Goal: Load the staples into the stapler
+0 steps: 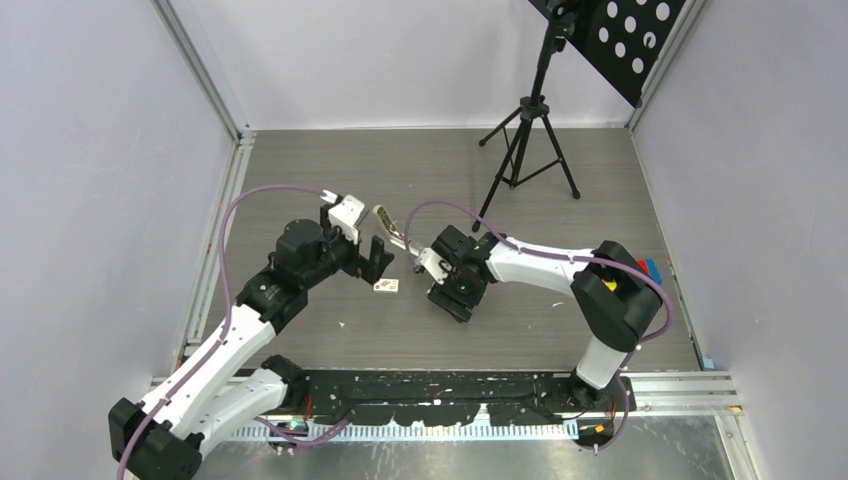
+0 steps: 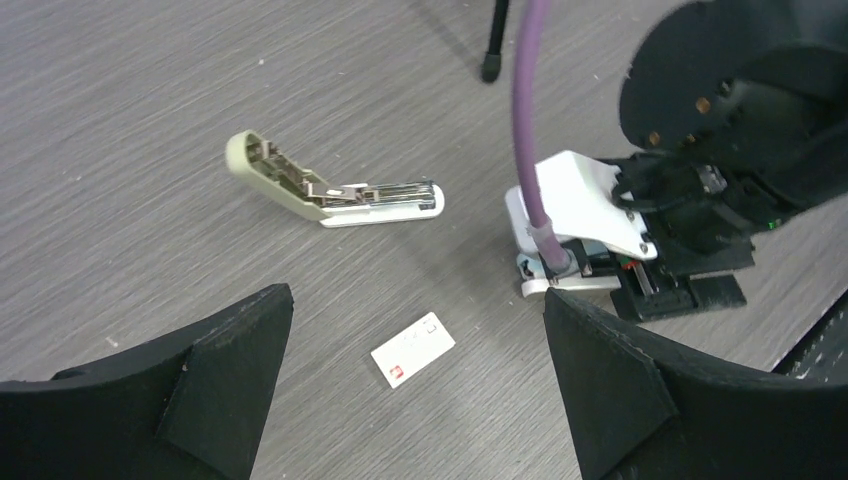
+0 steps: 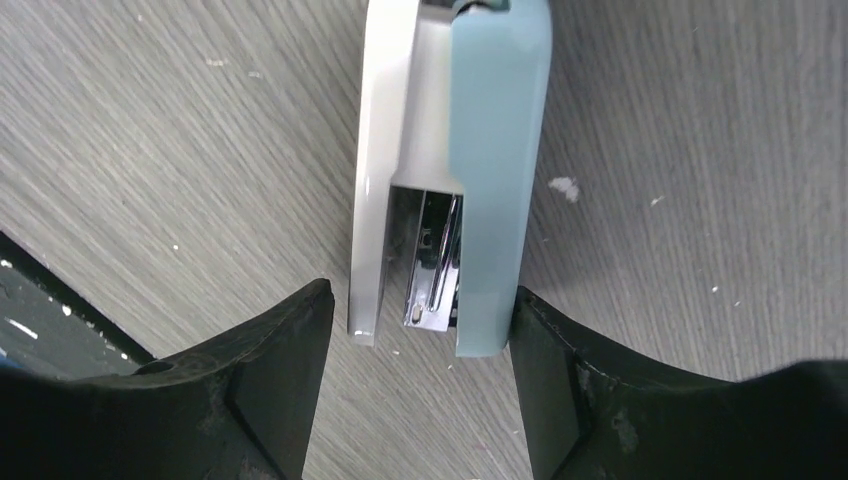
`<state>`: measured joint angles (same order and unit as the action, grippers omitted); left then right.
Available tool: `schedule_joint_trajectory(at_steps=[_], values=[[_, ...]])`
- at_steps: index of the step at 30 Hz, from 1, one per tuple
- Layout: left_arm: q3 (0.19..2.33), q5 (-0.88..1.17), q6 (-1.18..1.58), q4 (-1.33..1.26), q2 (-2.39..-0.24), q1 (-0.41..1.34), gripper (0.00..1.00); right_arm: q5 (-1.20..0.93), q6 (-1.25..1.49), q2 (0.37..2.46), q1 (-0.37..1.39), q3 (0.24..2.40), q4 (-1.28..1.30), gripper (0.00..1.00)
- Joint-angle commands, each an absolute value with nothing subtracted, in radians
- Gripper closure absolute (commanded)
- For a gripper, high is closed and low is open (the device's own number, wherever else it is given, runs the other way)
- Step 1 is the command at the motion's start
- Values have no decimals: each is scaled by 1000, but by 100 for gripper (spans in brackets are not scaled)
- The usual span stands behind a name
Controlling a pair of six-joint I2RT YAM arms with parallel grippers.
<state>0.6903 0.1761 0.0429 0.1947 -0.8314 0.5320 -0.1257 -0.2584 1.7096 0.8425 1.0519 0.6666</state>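
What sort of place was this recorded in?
Probably a lab robot cell, not a home or office: plain pale walls box in the grey table, aluminium frame rails run along its edges, and a black tripod stands at the back.

Seen from above, the small flat white cardboard box (image 1: 385,286) has bare grey wood-grain table (image 1: 330,340) from four to eight o'clock; the open cream stapler (image 1: 388,222) stands at twelve, the right gripper (image 3: 420,330) at two

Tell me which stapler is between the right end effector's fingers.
The blue-and-white stapler, flanked by the right end effector. The cream stapler lies apart on the table, hinged wide open, with nothing touching it.
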Motion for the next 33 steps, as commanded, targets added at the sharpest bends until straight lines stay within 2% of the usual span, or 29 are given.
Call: schedule_joint_trajectory(at_steps=[1,6,15,21,28,33], values=[[764,108,136,257,-852,496,0,-79,-243,1710,853,1063,589,33],[771,110,225,282,-860,430,0,-35,-257,1665,864,1051,583,41],[812,298,348,331,-957,322,0,97,-347,1460,936,1003,542,62],[858,563,420,316,-1067,322,1,194,-427,1365,1011,996,499,62],[899,882,495,270,-1203,327,6,249,-525,1294,1083,1008,437,61],[919,1010,487,260,-1263,379,10,263,-575,1269,1114,1009,404,61]])
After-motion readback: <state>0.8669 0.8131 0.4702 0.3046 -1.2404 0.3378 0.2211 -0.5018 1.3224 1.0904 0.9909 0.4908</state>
